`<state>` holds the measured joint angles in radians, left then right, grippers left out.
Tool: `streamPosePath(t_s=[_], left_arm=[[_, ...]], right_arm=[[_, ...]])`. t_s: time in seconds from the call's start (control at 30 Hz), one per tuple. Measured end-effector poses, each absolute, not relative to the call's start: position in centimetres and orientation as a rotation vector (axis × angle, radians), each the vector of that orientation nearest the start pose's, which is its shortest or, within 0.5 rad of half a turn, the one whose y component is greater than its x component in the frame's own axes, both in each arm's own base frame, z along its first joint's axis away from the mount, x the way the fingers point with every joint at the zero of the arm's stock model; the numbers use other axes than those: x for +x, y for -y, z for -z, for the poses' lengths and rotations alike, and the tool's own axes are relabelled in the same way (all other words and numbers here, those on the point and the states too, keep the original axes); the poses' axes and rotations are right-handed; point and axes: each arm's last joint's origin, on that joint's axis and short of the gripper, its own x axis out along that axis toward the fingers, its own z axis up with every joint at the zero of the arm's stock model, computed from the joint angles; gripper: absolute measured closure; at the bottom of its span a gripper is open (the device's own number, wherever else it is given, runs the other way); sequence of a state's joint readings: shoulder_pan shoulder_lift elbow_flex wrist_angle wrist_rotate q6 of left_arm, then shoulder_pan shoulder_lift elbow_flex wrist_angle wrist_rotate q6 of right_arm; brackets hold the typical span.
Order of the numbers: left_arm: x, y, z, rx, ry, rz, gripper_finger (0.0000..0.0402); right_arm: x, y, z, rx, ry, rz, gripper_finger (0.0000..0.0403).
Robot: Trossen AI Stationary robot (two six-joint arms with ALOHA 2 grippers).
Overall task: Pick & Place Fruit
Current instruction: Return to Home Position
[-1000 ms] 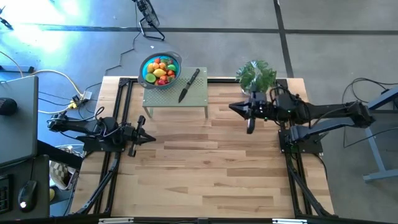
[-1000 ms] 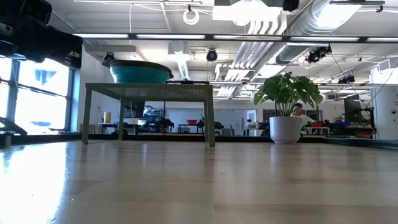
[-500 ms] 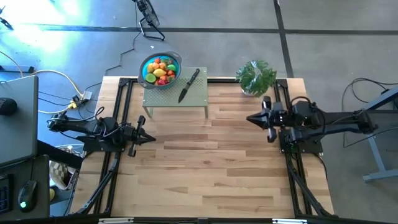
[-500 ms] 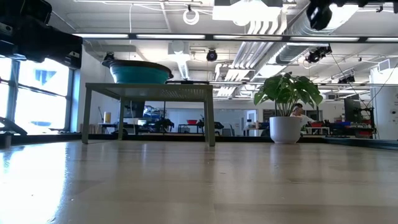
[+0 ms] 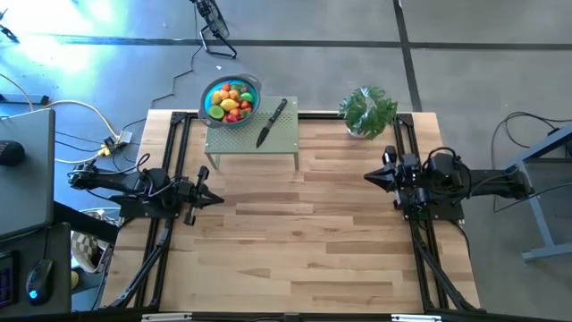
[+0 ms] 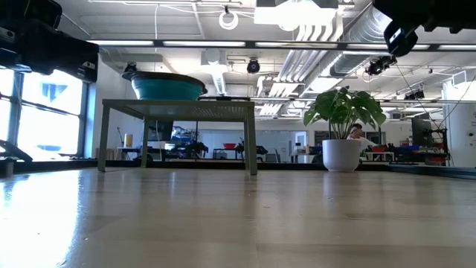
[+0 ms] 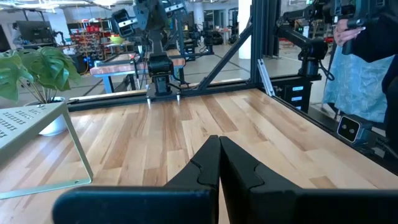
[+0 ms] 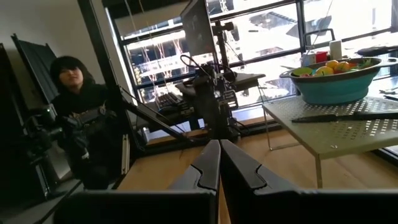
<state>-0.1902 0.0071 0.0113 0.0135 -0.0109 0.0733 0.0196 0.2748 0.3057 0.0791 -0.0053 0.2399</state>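
- The left gripper [image 5: 213, 199] sits over the left edge of the wooden table [image 5: 304, 250] and points toward the middle. In its wrist view, its two dark fingers [image 7: 239, 171] are pressed flat together with nothing between them.
- The fruit [image 5: 231, 100] is a heap of small red, orange, yellow and green pieces. It fills a blue bowl [image 5: 209, 105], well apart from both grippers.
- The bowl stands on the left end of a small pale-green perforated shelf [image 5: 286, 139]. The shelf is raised on thin legs at the far edge of the table.
- A black-handled knife [image 5: 271, 122] lies slantwise on the shelf, just right of the bowl and not touching it.
- A leafy potted plant [image 5: 367, 110] in a white pot [image 6: 343, 155] stands on the table to the right of the shelf.
- The right gripper [image 5: 368, 177] is over the right edge of the table and points inward. Its fingers [image 8: 239, 171] meet in a closed wedge and carry nothing.
- The tabletop is pale wood planks in a black frame, with grey floor around it.
- The room beyond has tall windows, ceiling ducts and strip lights. A person in dark clothing [image 8: 78, 124] shows past the table in the right wrist view.
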Motion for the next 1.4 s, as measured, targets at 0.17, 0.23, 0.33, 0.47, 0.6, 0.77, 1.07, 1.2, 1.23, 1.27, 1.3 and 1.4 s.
streamPosePath(t_s=[0.17, 0.23, 0.33, 0.47, 0.6, 0.77, 1.07, 1.2, 1.23, 1.27, 1.3, 1.4], left_arm=[[9.6, 1.8, -16.8, 0.071, 0.025, 0.179, 0.0401], [9.6, 1.8, -16.8, 0.071, 0.024, 0.179, 0.0401], [9.6, 1.8, -16.8, 0.071, 0.025, 0.179, 0.0402], [9.6, 1.8, -16.8, 0.071, 0.024, 0.179, 0.0401], [9.6, 1.8, -16.8, 0.071, 0.024, 0.179, 0.0402], [9.6, 1.8, -16.8, 0.071, 0.024, 0.179, 0.0402], [9.6, 1.8, -16.8, 0.071, 0.025, 0.179, 0.0402], [9.6, 1.8, -16.8, 0.071, 0.024, 0.179, 0.0402], [9.6, 1.8, -16.8, 0.071, 0.024, 0.179, 0.0401], [9.6, 1.8, -16.8, 0.071, 0.025, 0.179, 0.0402], [9.6, 1.8, -16.8, 0.071, 0.024, 0.179, 0.0402], [9.6, 1.8, -16.8, 0.071, 0.025, 0.179, 0.0402]], right_arm=[[10.2, -0.2, -24.1, 0.259, 0.107, -0.042, 0.0399], [10.1, -0.2, -23.5, 0.268, 0.101, -0.049, 0.0399], [10.1, -0.3, -22.8, 0.279, 0.088, -0.075, 0.0399], [10.0, -0.4, -22.6, 0.29, 0.07, -0.095, 0.0399], [9.9, -0.4, -22.5, 0.289, 0.056, -0.115, 0.0399], [9.8, -0.4, -22.1, 0.29, 0.019, -0.109, 0.0399], [9.2, -0.4, -21.7, 0.292, -0.005, -0.098, 0.0399], [8.8, -0.4, -21.7, 0.291, 0.008, -0.098, 0.0399], [8.7, -0.4, -21.7, 0.291, 0.008, -0.09, 0.0399], [8.5, -0.3, -21.6, 0.293, 0.005, -0.078, 0.0399], [8.3, -0.3, -21.5, 0.295, 0.001, -0.068, 0.0399], [8.1, -0.3, -21.6, 0.295, 0.013, -0.07, 0.0399]])
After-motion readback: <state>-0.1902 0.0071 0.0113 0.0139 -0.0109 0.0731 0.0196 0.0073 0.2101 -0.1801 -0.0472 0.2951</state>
